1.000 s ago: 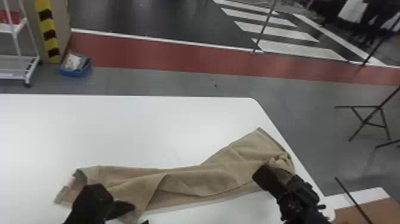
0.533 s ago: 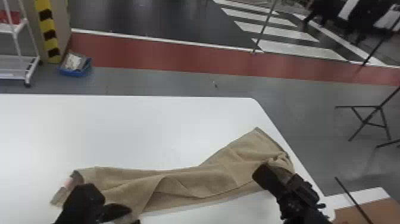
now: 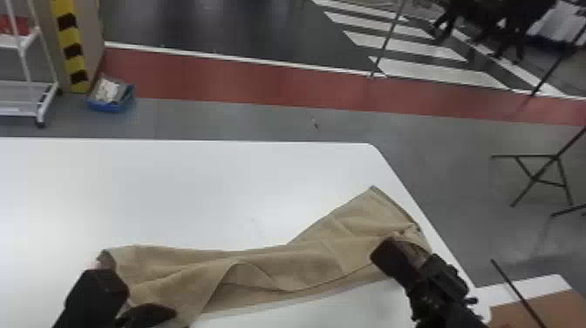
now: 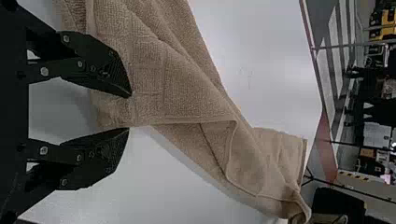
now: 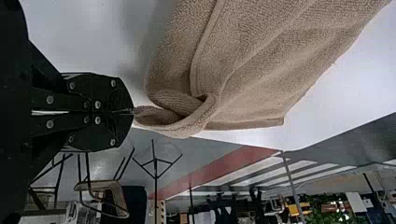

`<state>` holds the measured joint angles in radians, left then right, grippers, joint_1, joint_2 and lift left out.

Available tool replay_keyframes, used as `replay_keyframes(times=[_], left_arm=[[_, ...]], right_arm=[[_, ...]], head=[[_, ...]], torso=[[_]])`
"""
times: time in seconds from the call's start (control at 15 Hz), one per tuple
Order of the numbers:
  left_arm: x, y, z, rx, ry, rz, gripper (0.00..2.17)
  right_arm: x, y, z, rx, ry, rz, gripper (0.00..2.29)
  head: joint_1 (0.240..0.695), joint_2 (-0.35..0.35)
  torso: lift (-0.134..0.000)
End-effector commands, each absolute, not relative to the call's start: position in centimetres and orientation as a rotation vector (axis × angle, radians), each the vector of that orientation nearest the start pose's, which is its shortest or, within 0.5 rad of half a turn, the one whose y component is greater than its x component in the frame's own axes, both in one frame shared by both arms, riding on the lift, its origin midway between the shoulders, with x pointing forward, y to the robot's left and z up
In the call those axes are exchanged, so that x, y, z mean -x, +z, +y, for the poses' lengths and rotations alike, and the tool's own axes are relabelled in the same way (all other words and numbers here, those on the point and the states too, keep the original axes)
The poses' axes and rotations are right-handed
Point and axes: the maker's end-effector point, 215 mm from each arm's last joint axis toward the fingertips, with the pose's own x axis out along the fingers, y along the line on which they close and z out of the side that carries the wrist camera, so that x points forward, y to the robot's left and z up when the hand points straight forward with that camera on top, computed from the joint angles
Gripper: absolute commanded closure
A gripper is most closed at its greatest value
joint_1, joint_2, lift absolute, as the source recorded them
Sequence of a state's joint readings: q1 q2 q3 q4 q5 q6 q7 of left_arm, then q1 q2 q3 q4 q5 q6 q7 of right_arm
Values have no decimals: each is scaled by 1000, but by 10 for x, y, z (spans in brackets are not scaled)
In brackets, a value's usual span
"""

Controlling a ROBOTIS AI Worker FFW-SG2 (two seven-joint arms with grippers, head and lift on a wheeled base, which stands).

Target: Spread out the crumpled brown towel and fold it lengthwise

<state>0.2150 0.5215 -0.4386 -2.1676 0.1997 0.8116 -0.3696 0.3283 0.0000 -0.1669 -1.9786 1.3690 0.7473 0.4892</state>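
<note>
left gripper [image 3: 137,296]: fingers apart, over the near-left end of the brown towel [image 3: 322,261]. left wrist view adds the gap: one finger over cloth, the other's tip close by the towel's edge, above bare table.
right gripper [image 3: 392,255]: fingers together, clamped on the towel's edge at their tips.
towel: on the white table [image 3: 196,187], a long wrinkled band from under the left gripper across to the right gripper; one end spreads beyond the right gripper, toward the table's side edge.
gripped edge: a small bunch in the head view; the right wrist view shows a hollow curl just past the fingertips.
turned-over flap: between the grippers, hem crossing the band.
blue bin [image 3: 109,104]: on the floor, well beyond the left gripper, past the table.
</note>
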Motion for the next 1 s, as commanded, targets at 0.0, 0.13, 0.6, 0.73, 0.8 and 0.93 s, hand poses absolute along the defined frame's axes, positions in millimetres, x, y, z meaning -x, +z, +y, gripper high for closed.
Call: replay_keyframes(times=[0.0,0.13,0.6,0.73,0.8,0.93], left_arm=[[-350,-465,55,-257,-883,671,724],[-350,-467,56,-270,-882,672,731],[-350,-454,60,-219,-907,673,1278],[-338,-427,72,-48,-989,728,1150],[-331,-418,80,46,-1017,777,1150],[-331,-398,101,166,-1021,812,1153]], right_arm=[[-380,-426,-477,1069,-305,920,1983],[-379,-426,-478,1068,-308,921,1983],[-380,-422,-479,1065,-314,915,1983],[-385,-411,-482,1059,-329,897,1983],[-388,-405,-482,1054,-335,886,1983],[-390,-402,-482,1053,-339,879,1983]], head=[[695,-350],[695,-350],[695,-350],[695,-350],[695,-350],[695,-350]], torso=[[-128],[-128],[-128],[-128],[-128],[-128]])
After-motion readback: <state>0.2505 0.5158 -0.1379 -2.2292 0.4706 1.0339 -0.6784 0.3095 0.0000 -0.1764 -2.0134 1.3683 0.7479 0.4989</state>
